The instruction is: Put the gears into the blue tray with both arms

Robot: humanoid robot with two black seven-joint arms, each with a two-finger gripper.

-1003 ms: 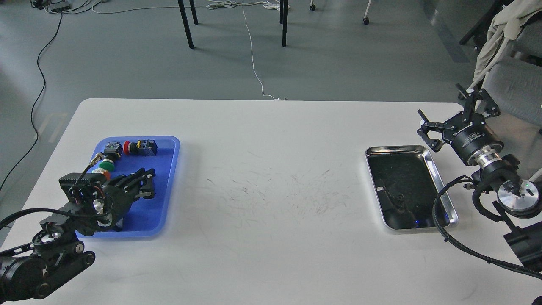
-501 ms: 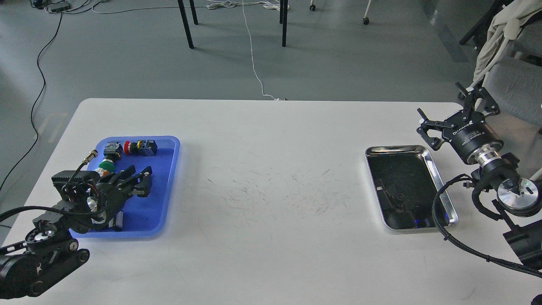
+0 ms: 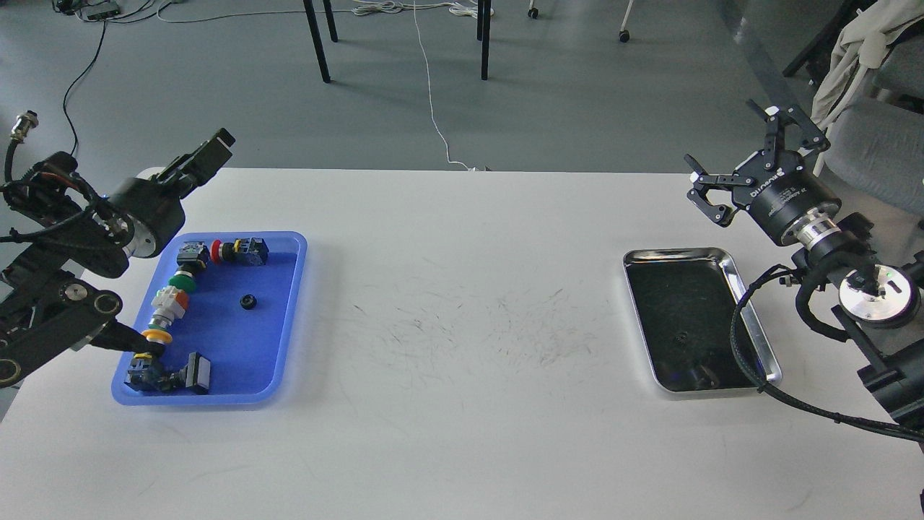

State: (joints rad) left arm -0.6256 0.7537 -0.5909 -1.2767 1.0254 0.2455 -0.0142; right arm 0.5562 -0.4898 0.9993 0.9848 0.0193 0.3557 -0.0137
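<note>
One small black gear (image 3: pixel 248 302) lies free on the floor of the blue tray (image 3: pixel 224 347), at the table's left. A second small dark round piece (image 3: pixel 680 336), seemingly a gear, rests on the reflective bottom of the silver tray (image 3: pixel 730 273) at the right. My left gripper (image 3: pixel 209 150) is raised above the table's back left corner, well clear of the blue tray. It is seen side-on and dark, so its fingers cannot be told apart. My right gripper (image 3: pixel 742 155) hovers open and empty above the table's back right, behind the silver tray.
A row of push-button switches (image 3: pixel 173 300) and black connector blocks (image 3: pixel 249 250) lines the blue tray's left and back sides. Cables from my right arm (image 3: pixel 743 347) hang over the silver tray's right rim. A chair (image 3: pixel 873 137) stands beyond the right edge.
My left arm has lifted up and back out of the blue tray, and a gear now lies uncovered on the tray floor. My right gripper has risen and shifted back slightly, still open.
</note>
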